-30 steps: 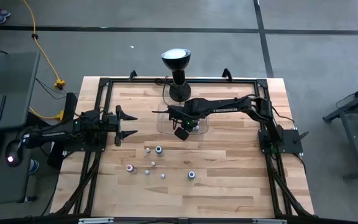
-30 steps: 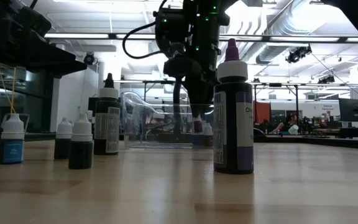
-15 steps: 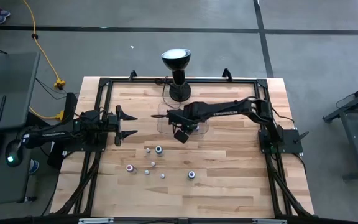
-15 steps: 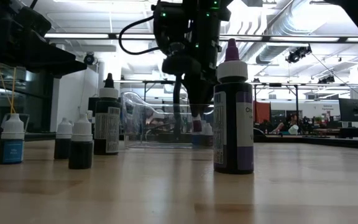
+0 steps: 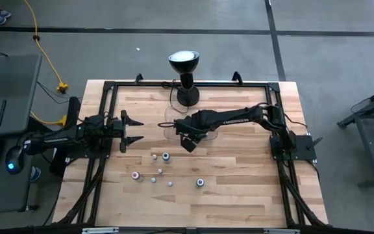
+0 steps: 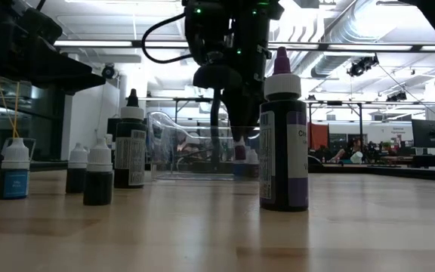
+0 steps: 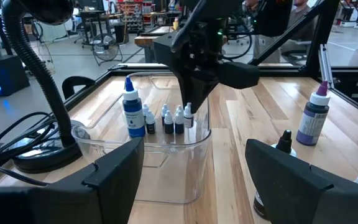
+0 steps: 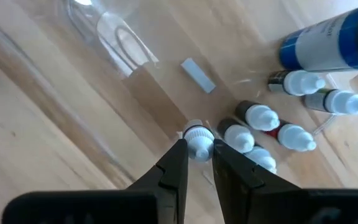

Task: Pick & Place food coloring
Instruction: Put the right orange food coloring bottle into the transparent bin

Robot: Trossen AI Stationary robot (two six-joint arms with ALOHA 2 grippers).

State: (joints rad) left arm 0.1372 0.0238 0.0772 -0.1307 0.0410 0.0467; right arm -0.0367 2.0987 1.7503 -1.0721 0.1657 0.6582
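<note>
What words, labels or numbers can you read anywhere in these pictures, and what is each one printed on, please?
"Ch": start of a label cut off at the edge of the purple food coloring bottle, low view.
Label on the black-capped bottle: too blurred to read.
Label on the tall blue bottle in the clear tray: too small.
"TROSSEN": printed along the right arm, high view.

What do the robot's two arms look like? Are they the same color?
Yes, both are black. The left arm and right arm are made of slim jointed segments. Each ends in a gripper with two pointed black jaws: the left gripper looks like a little fork from above. Black cables loop off the right arm's wrist, where tiny green lights glow. The right gripper has tapered jaws.
</note>
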